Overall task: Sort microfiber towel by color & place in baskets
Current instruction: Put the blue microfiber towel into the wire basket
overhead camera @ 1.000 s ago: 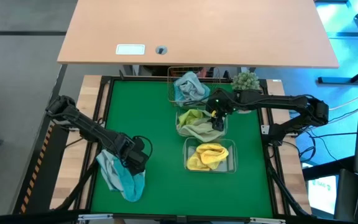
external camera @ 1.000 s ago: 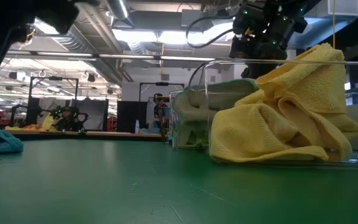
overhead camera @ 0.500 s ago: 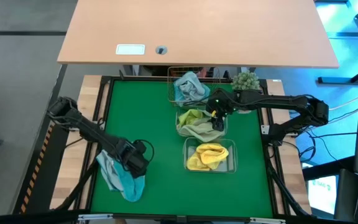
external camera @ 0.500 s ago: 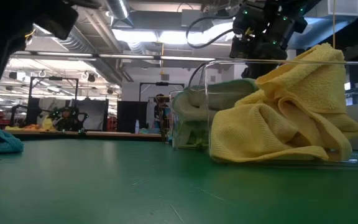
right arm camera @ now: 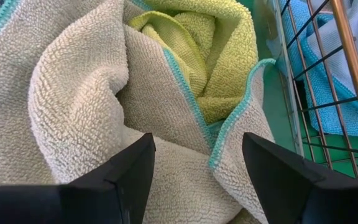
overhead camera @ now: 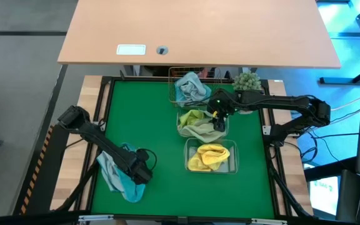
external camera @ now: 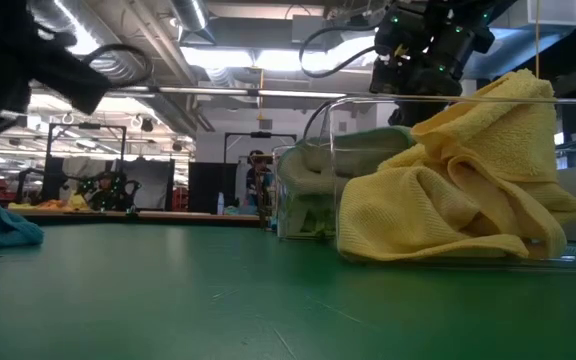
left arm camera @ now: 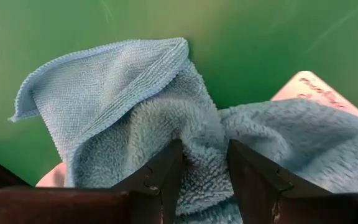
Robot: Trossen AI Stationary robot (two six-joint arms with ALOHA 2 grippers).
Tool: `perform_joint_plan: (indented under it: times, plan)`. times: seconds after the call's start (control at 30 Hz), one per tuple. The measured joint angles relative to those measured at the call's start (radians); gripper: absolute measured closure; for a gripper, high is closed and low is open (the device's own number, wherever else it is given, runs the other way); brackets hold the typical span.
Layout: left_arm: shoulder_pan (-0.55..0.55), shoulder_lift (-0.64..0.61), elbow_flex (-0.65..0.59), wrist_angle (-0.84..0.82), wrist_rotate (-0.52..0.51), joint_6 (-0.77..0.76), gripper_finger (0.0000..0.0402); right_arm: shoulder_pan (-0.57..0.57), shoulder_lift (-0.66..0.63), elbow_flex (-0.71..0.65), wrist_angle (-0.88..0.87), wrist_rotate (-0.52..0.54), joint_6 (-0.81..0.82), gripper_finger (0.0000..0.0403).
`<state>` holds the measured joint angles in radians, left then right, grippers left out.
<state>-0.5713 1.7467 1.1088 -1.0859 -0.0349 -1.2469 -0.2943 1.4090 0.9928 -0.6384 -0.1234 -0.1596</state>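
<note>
Lower left, our left end effector (left arm camera: pixel 199 180) lowers part open onto a blue towel (left arm camera: pixel 166 130) for sorting; our right end effector (right arm camera: pixel 194 171) hangs wide over the green towels (right arm camera: pixel 104 106).

Left pincer (overhead camera: pixel 144 174) dropped nearer (onto blue towel (overhead camera: pixel 122 178)).

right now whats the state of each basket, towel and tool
wire basket: holds blue towel
middle tub: holds green towels
near tub: holds yellow towel
loose blue towels: on the mat, left tool part open over them
right tool: open over the middle tub
</note>
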Motion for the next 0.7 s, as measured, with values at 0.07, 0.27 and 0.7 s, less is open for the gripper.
perform_joint_plan:
  times: [0.07, 0.27, 0.7]
  plan:
    - [0.000, 0.020, 0.000, 0.000, 0.001, 0.000, 0.0279, 0.000, 0.000, 0.000, 0.000, 0.000, 0.000, 0.0162]
    - [0.002, 0.027, 0.000, 0.000, 0.002, 0.000, 0.0337, 0.000, 0.000, 0.000, 0.000, 0.000, 0.000, 0.0162]
    - [0.035, -0.092, 0.059, 0.002, -0.008, 0.006, 0.0399, -0.001, -0.053, 0.000, 0.001, 0.002, 0.000, 0.0162]
